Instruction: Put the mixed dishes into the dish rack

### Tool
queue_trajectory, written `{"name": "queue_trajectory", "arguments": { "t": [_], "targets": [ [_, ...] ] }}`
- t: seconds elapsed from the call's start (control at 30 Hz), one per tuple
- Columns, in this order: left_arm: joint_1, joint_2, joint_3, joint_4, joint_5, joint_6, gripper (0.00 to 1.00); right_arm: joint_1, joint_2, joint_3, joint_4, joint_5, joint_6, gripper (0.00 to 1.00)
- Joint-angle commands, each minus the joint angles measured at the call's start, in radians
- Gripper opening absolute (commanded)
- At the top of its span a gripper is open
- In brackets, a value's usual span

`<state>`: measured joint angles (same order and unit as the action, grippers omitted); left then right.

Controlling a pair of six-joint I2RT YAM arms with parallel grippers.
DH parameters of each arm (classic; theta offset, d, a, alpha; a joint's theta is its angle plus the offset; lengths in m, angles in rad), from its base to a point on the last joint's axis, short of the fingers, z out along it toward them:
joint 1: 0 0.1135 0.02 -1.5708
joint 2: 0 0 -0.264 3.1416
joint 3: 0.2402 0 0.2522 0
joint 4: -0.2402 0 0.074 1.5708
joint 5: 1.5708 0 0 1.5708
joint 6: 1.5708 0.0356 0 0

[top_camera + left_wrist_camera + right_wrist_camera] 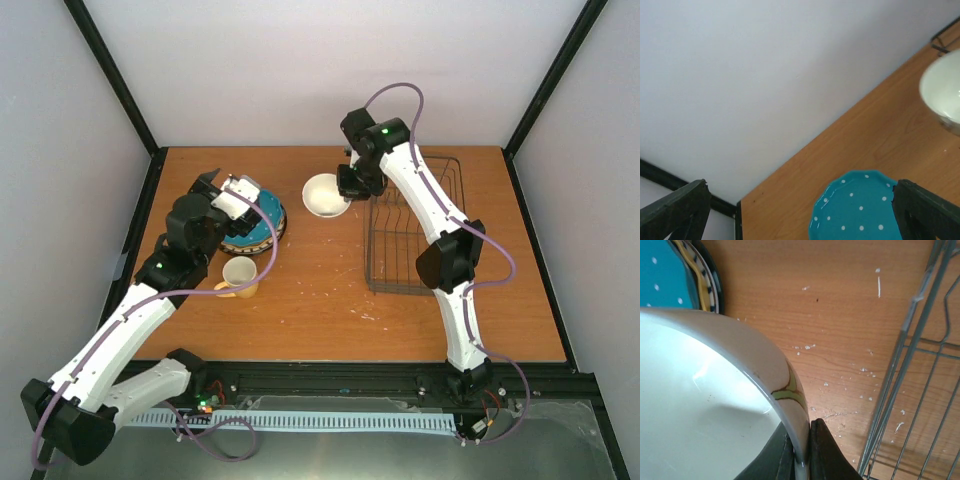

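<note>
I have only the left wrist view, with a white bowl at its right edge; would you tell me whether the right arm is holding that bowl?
Observer: Yes. The right gripper is shut on the rim of the bowl, one finger inside and one outside.
Operator: Thank you. Is it in the rack?
Observer: No. From above, it is just left of the rack, outside the wires.
Operator: Is anything beside the teal plate under my fingers?
Observer: A yellow mug stands on the table, nearer the arm bases than that plate.
</note>
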<state>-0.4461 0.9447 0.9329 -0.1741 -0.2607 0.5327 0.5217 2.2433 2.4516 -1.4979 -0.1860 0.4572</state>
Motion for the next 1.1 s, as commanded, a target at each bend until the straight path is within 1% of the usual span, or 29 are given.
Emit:
{"name": "queue_trajectory", "arguments": {
  "t": [0.0,0.07,0.1,0.13,0.17,0.2,0.23,0.27,0.33,0.43,0.53,0.57,0.63,0.73,0.87,1.07],
  "targets": [
    [-0.055,0.025,0.063,0.003,-0.028,0.005,1.0,0.017,-0.067,0.064,-0.006,-0.009,0.026,0.03],
    [-0.07,0.096,0.173,-0.128,0.024,-0.1,1.0,0.015,-0.089,0.044,-0.008,-0.019,0.006,0.03],
    [-0.092,0.113,0.186,-0.145,0.013,-0.115,1.0,0.011,-0.1,0.023,-0.008,-0.037,0.0,0.03],
    [-0.138,0.112,0.156,-0.116,-0.025,-0.081,1.0,0.006,-0.108,0.004,-0.008,-0.059,-0.006,0.03],
    [-0.189,0.09,0.094,-0.036,-0.08,0.01,1.0,-0.001,-0.112,-0.008,-0.008,-0.088,-0.01,0.03],
    [-0.241,0.061,0.005,0.136,-0.122,0.13,1.0,-0.009,-0.112,-0.013,-0.008,-0.114,-0.012,0.03],
    [-0.274,0.034,-0.077,0.246,-0.135,0.246,1.0,-0.014,-0.112,-0.006,-0.008,-0.127,-0.012,0.03],
    [-0.291,0.018,-0.129,0.31,-0.126,0.333,1.0,-0.022,-0.107,0.005,-0.008,-0.139,-0.012,0.03],
    [-0.303,0.006,-0.165,0.347,-0.1,0.425,1.0,-0.048,-0.104,0.023,-0.008,-0.199,-0.004,0.03],
    [-0.316,-0.012,-0.193,0.405,-0.102,0.505,1.0,-0.077,-0.114,0.036,-0.008,-0.223,0.003,0.03],
    [-0.33,-0.021,-0.257,0.542,-0.124,0.644,1.0,-0.085,-0.127,0.022,-0.008,-0.256,-0.002,0.03],
    [-0.333,-0.012,-0.26,0.548,-0.129,0.668,1.0,-0.085,-0.131,0.016,-0.008,-0.269,-0.003,0.03],
    [-0.339,0.009,-0.264,0.569,-0.13,0.699,1.0,-0.084,-0.144,-0.006,-0.008,-0.29,-0.008,0.03],
    [-0.357,0.048,-0.263,0.603,-0.123,0.708,1.0,-0.085,-0.158,-0.033,-0.008,-0.294,-0.026,0.03],
    [-0.398,0.099,-0.26,0.612,-0.137,0.719,1.0,-0.084,-0.146,-0.01,-0.008,-0.344,-0.035,0.03],
    [-0.409,0.113,-0.292,0.609,-0.137,0.722,1.0,-0.084,-0.145,0.002,-0.009,-0.404,-0.031,0.03]
  ]
}}
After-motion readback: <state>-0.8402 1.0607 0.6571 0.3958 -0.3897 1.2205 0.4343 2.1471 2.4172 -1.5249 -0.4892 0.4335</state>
